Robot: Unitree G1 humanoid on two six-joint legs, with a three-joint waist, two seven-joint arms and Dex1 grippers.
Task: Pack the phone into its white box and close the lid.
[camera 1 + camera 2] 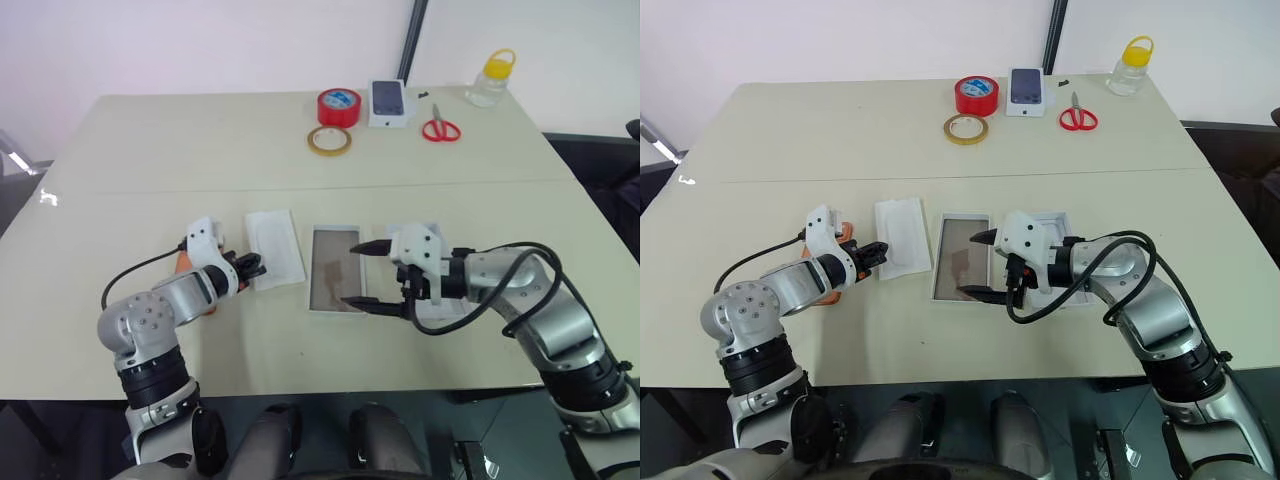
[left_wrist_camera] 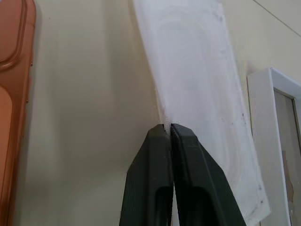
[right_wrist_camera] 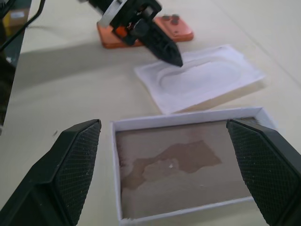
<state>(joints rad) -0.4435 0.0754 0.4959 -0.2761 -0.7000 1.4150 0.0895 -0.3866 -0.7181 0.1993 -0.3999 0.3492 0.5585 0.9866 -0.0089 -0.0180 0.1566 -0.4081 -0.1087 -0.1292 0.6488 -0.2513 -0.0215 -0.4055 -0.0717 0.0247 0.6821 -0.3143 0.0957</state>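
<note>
Left gripper [image 2: 169, 126]: jaws together, tips at the flat white insert's [image 2: 202, 94] edge, phone [image 3: 162, 29] just behind; right gripper [image 3: 164, 160]: jaws wide apart, straddling the empty white box [image 3: 141, 123] on the surface [image 1: 200, 150].

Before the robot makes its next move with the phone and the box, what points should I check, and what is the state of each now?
1. White box has nothing inside: ok, only its brownish floor shows.
2. Phone lies free on the table: ok, beside the left arm, not gripped.
3. Left hand free to take the phone: not ok, shut on the edge of the white insert.
4. Right hand open: ok, its fingers stand apart over the box.
5. Lid reachable: cannot tell, the right arm covers most of it.
</note>
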